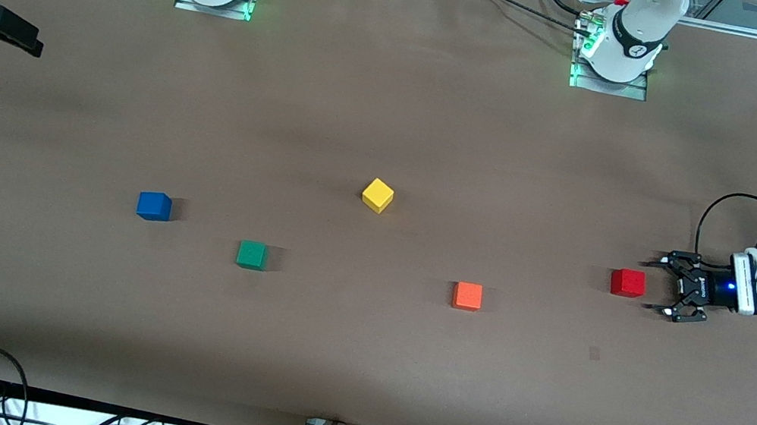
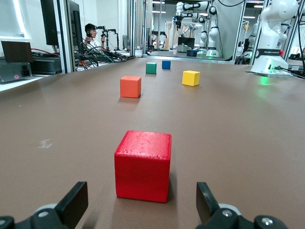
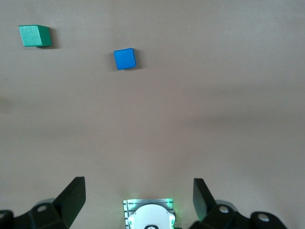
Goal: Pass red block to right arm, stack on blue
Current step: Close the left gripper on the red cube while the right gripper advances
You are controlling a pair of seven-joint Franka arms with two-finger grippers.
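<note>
Jaws wide, low on the tabletop [image 1: 395,115], lined up on the red block [image 1: 627,283].

My left gripper [image 1: 673,289] sits just beside the red block at my end, jaws open and empty; if I slide in off-centre, one finger [image 2: 72,204] may shove the block askew. My right gripper [image 1: 9,31] waits open, high at its own end, the blue block [image 1: 154,206] well apart, so a skewed grip could spoil the handover.

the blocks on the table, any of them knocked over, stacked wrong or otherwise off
Nothing stands out. The red block, orange block, yellow block, green block and blue block all sit flat and apart on the table; only the yellow one is turned at an angle.
</note>
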